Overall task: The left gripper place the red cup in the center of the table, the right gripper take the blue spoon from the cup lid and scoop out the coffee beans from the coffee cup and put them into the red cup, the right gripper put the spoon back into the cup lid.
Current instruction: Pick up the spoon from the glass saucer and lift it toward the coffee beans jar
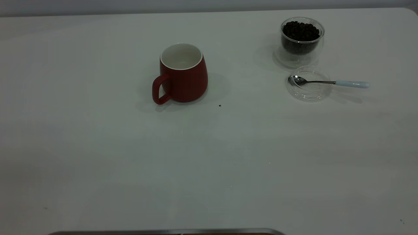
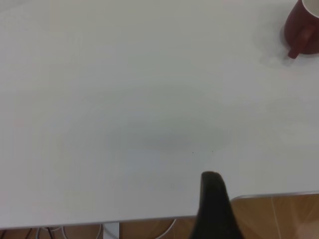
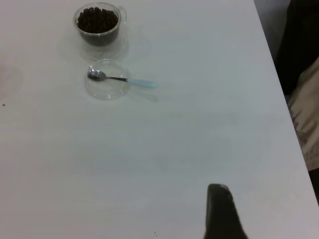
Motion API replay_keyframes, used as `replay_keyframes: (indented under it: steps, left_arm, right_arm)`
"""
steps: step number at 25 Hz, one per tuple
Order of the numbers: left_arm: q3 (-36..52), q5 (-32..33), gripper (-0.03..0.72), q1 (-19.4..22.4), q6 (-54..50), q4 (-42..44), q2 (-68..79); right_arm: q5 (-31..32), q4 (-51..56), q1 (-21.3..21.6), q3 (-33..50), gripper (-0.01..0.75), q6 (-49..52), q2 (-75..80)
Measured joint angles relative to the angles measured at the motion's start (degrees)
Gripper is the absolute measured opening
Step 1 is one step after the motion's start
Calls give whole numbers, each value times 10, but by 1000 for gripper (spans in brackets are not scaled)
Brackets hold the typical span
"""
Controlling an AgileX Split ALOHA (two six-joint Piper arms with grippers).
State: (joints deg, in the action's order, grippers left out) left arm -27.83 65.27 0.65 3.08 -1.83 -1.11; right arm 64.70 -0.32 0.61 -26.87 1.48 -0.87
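Nearest the exterior camera runs a thin grey metal strip (image 1: 166, 231) along the front edge of the bench (image 1: 98, 163), whose white top fills the rest of the view. Neither arm appears in that view. Each wrist view shows only one dark finger tip of its own gripper, the left gripper (image 2: 215, 209) over the bench edge and the right gripper (image 3: 223, 211) over bare bench well short of the glassware, so it cannot be told whether either one is apart or together.

The red cup (image 1: 183, 73) stands upright a little left of the middle of the bench, toward the far side, its handle turned to the near left and its white inside bare. A single dark speck (image 1: 219, 105) lies on the bench just near and right of it.

Far to the right, the coffee cup (image 1: 302, 40) stands upright near the back edge, filled with coffee beans (image 1: 300, 32). Just in front of it lies the cup lid (image 1: 308, 93). The blue spoon (image 1: 326, 82) rests across the lid, bowl inside it and pale handle reaching out past the rim to the right.
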Motion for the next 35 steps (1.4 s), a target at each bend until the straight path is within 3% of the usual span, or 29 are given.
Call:
replay_keyframes:
  steps: [7, 10, 16, 22, 24, 27, 35]
  left_arm:
    - [0, 1, 587, 0, 0, 0, -1]
    - [0, 1, 587, 0, 0, 0, -1]
    - [0, 1, 587, 0, 0, 0, -1]
    - [0, 1, 587, 0, 0, 0, -1]
    - [0, 1, 587, 0, 0, 0, -1]
    - [0, 2, 587, 0, 0, 0, -1]
    - [0, 2, 587, 0, 0, 0, -1]
  right_arm:
    - [-3, 12, 0, 0, 494, 1, 0]
    - [-36, 59, 0, -8, 494, 21, 18]
    - [-170, 98, 0, -9, 522, 17, 189]
    - [-379, 135, 0, -9, 646, -22, 455]
    - [-439, 181, 0, -12, 656, -46, 548]
    - [-480, 246, 0, -35, 656, -112, 691]
    - [-486, 415, 7, -165, 629, -334, 970]
